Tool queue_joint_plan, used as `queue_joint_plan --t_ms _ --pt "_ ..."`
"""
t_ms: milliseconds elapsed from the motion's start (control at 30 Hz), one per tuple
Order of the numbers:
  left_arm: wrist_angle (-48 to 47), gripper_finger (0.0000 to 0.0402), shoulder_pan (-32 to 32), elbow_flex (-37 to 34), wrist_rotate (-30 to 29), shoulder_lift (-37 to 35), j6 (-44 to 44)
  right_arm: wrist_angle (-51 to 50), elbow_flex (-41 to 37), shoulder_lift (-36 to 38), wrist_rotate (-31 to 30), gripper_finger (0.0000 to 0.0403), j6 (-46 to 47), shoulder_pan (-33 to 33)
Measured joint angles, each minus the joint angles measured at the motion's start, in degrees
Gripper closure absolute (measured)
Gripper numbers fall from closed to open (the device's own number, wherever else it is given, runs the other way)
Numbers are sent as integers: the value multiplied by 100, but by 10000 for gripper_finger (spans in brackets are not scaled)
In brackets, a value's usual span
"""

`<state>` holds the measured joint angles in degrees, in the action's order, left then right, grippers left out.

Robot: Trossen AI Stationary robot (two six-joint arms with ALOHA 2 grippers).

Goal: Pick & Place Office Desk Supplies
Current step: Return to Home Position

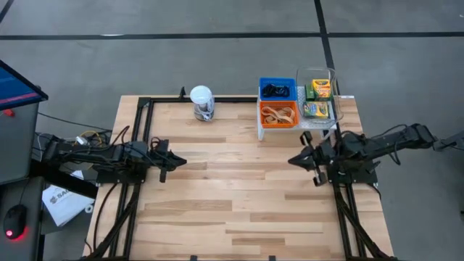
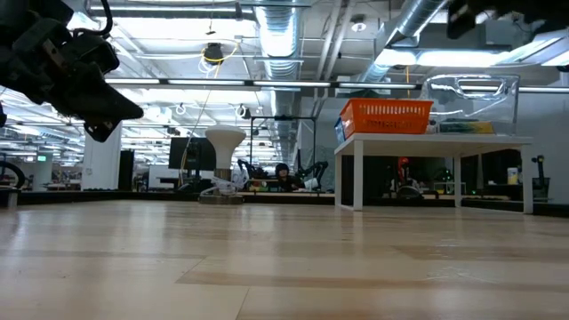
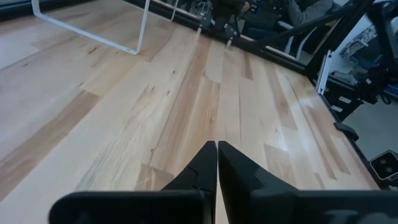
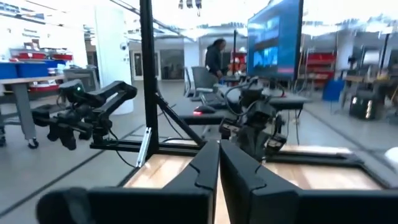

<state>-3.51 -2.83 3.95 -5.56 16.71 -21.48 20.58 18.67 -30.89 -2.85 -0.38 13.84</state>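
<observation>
One wooden table [image 1: 232, 210] lies under both arms: left gripper [image 1: 178, 161] at 9 o'clock, right gripper [image 1: 293, 159] at 3, each clenched on nothing. At 1 o'clock, a white shelf [image 2: 436, 140] carries a clear bin [image 2: 471, 89] with two crayon boxes [image 1: 316, 109], the nearer one's long axis 9-to-3, beside an orange basket [image 2: 385, 117] of rubber bands [image 1: 277, 114] and a blue basket [image 1: 278, 81] of black clips [image 1: 274, 91].

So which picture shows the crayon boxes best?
The high view: it looks down into the clear bin, showing both crayon boxes. The low view shows only the bin's side; the wrist views miss them.
</observation>
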Motion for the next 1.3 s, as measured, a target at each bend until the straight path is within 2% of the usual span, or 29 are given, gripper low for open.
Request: queue_joint_plan --t_ms 267,567,967,1133,1300 --pt "13 396 0 0 0 -4 0 -194 -945 1498 168 391 -89 -374" --pt "11 395 0 0 0 -4 0 -1850 -1153 3070 284 391 -116 -513" --pt "106 392 0 2 0 -10 0 -2743 -1360 3071 135 391 -108 -835" --pt "151 389 0 2 1 -9 0 -3345 -1367 3071 133 391 191 -928" --pt "151 389 0 2 0 -9 0 -3447 -1356 3016 135 391 875 -963"
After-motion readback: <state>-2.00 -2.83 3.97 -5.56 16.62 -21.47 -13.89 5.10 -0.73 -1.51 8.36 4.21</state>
